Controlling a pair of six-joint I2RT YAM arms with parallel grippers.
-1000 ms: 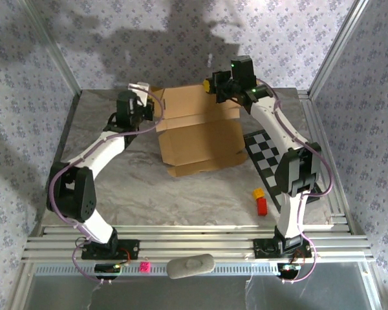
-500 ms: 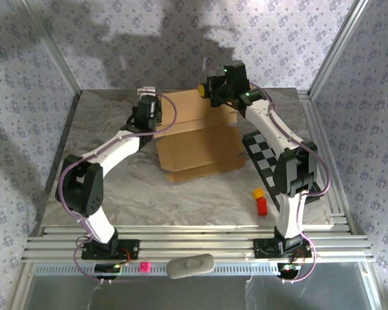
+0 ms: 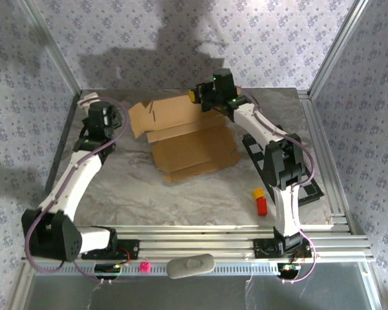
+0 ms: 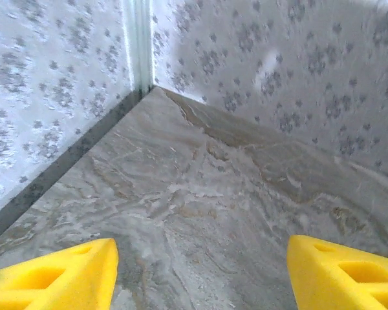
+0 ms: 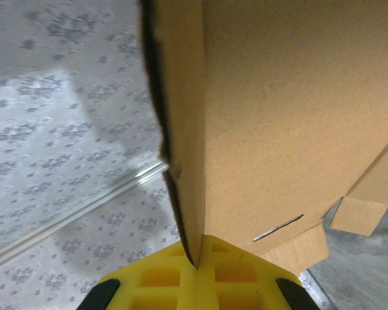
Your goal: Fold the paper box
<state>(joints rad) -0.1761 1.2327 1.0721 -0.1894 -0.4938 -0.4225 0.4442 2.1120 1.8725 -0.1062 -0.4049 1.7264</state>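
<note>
The paper box, plain brown cardboard, lies partly spread out in the middle of the table, its left flap splayed outward. My right gripper is at the box's far edge, shut on a cardboard panel. In the right wrist view that panel runs into the seam between the closed yellow fingers. My left gripper hangs near the table's far-left corner, well apart from the box. Its yellow fingers stand wide open, with bare marble table between them.
A black-and-white checkered board lies right of the box, partly under the right arm. A yellow block and a red block sit near the front right. Patterned walls and metal posts close in the table.
My left gripper opened, let go of the box's left side and swung left toward the corner. The box sank flatter. My right gripper shifted left, still holding the far panel.
</note>
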